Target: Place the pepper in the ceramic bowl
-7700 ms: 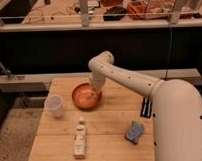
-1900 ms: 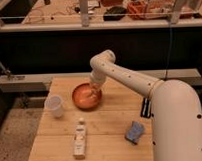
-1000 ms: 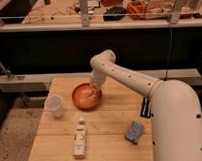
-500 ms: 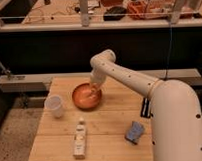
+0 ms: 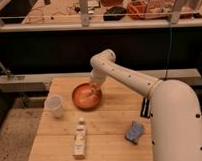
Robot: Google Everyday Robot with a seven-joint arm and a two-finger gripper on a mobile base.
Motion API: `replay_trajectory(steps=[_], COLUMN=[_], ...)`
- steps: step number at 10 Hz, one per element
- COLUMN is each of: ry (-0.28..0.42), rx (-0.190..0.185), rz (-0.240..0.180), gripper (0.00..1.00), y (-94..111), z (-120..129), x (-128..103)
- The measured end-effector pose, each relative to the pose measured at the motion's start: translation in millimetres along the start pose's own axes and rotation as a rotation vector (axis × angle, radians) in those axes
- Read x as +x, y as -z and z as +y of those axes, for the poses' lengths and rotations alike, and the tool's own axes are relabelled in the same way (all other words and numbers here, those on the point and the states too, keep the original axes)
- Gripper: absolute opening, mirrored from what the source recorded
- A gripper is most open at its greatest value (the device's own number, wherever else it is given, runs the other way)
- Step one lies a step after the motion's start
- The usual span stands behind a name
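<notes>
Pepper (unseen), pincer (image 5: 94, 87) over ceramic bowl (image 5: 86, 96)

The ceramic bowl (image 5: 87, 96) serves as landmark on the worktop (image 5: 111, 122). The pincer (image 5: 94, 85) hangs over the bowl's far right rim, and the white arm (image 5: 129, 79) slants away from there to the right, blocking any approach from that side. Left of the bowl and a little nearer stands a white cup (image 5: 55, 106), apart from it, with a gap of bare wood between. In front of the bowl lies a white bottle (image 5: 80, 139), lengthwise. A blue sponge (image 5: 134, 132) sits to the front right, well apart. Bare wood shows between bowl and bottle, and behind the bowl to the left.
</notes>
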Motion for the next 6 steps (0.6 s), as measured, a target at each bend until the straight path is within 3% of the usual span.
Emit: replay_trajectory(steps=[4, 6], ry=[0.005, 0.008], rx=[0.001, 0.001], rz=[-0.001, -0.002], gripper=[0.45, 0.57], y=[-0.4, -0.4], z=[-0.4, -0.5], x=[0.5, 0.7])
